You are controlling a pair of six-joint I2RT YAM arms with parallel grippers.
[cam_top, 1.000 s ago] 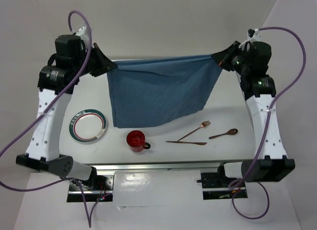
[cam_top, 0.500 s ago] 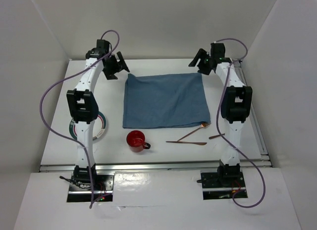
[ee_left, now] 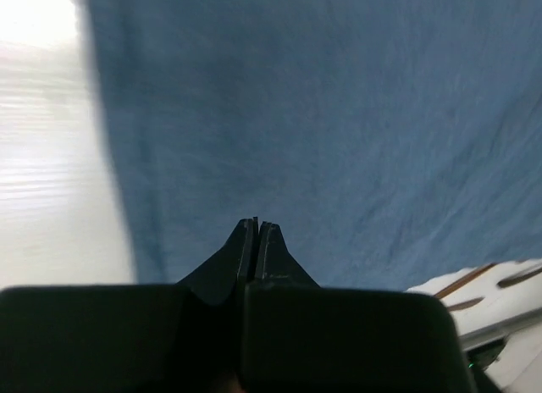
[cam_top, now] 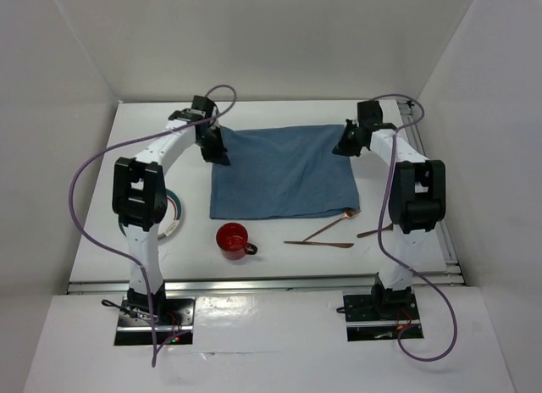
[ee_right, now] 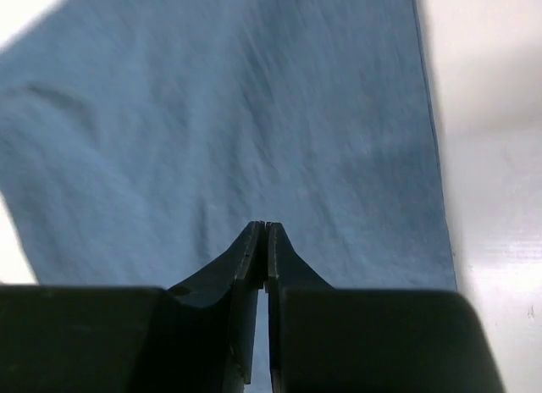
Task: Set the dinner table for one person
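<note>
Cloth (cam_top: 284, 174), blue, softly creased, flat on white dinner table (cam_top: 279, 113); left pincer (ee_left: 257, 225) and right pincer (ee_right: 264, 227) pressed together.

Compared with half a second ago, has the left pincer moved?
Yes. The left pincer has come nearer the red cup, from beyond the blue cloth's far left corner to over its left edge.

Tabletop stock, counted: one dinner table (cam_top: 279, 270), white; one placemat (cam_top: 284, 173), blue cloth; one plate (cam_top: 178, 213), green-banded rim, partly hidden behind an arm; one mug (cam_top: 233, 239), red. Copper-coloured cutlery, three pieces: one fork (cam_top: 334, 224), one knife (cam_top: 319, 244), one spoon (cam_top: 371, 233), partly covered. Robot arms, two: left arm (cam_top: 140, 198), right arm (cam_top: 412, 194). Grippers, two: left gripper (ee_left: 257, 224), right gripper (ee_right: 264, 227). Purple cables (cam_top: 74, 190), two, one per arm.
</note>
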